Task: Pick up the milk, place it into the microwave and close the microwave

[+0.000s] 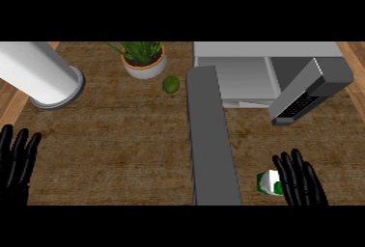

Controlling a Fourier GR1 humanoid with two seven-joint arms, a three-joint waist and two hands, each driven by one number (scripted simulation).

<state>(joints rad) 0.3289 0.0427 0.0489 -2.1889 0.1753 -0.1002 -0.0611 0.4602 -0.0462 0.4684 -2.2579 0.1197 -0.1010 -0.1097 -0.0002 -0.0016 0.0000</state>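
Note:
A small green and white milk carton [266, 183] stands on the brown counter at the lower right. My right hand [299, 181] is just to its right, fingers straight and open, touching or nearly touching its side and partly hiding it. The grey microwave [246, 72] sits at the top right with its door [212, 140] swung wide open toward me, reaching down the middle of the view. My left hand [17, 161] rests open at the lower left edge, fingers up.
A potted green plant [145, 60] and an avocado [171, 84] lie left of the microwave. A large white cylinder [39, 75] stands at the upper left. The microwave's control panel part [310, 91] juts out at the right.

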